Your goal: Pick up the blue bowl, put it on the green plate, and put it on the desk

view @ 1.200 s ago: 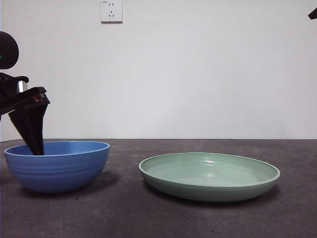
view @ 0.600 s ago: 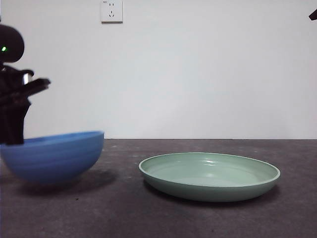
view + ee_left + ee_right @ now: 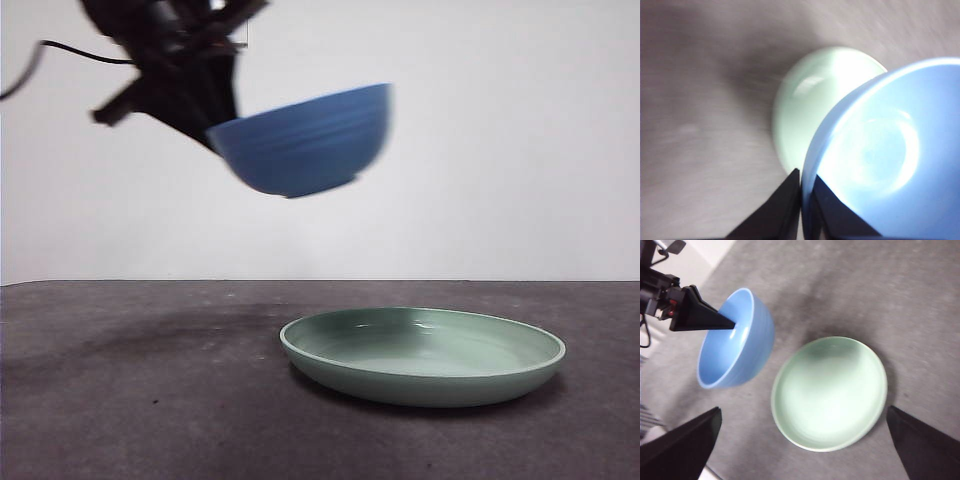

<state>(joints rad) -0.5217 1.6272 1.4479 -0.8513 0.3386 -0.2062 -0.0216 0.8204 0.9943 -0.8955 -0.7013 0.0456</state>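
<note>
Blue bowl (image 3: 305,142) rim pinched in left pincer (image 3: 801,176), airborne

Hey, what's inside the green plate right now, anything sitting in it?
Nothing sits in the shallow pale-green round plate; the right wrist view shows its whole inside bare. The deep round blue bowl hangs in the air, clamped by the left gripper. The plate's underside is hidden.

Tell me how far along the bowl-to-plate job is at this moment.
Done: the pick-up. The left pincer is shut on the rim of the blue bowl, which hangs tilted in the air, clear of the desk. In hand: the carry toward the green plate; the bowl is not yet over its middle. Left: lowering it onto the plate and letting go. The right pincer waits open above.
</note>
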